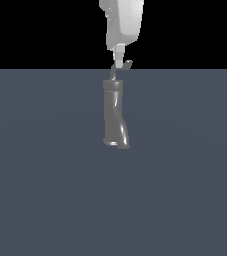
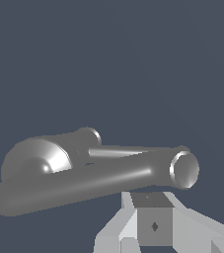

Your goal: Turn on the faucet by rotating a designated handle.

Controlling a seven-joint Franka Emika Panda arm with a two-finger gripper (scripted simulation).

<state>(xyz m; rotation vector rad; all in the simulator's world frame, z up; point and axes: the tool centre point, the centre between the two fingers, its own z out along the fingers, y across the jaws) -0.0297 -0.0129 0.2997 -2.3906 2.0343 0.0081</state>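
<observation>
Closest to my wrist camera sit the pale grey blocks of the gripper (image 2: 153, 217), and right beyond them the handle (image 2: 84, 183) runs across as a thick-looking metal bar with a round capped end (image 2: 185, 169) beside the finger block. Behind that bar I see the rounded top of the faucet (image 2: 37, 160) with its darker collar. From this view I cannot tell whether the fingers are spread or pressed together, since only their base shows. On the exterior view the faucet (image 1: 115, 117) stands upright on the flat blue-grey floor (image 1: 45, 190), about midway across and some way back from the near edge; its body twists slightly and flares at the bottom. The thin bent handle (image 1: 121, 67) rises from the collar and ends in a small hooked tip pointing to the exterior view's right. My gripper (image 1: 119, 54) hangs straight down from the white arm (image 1: 122, 22), its narrow tip right at the handle's upper part, seemingly touching it. Whether it pinches the rod I cannot tell from here either.
</observation>
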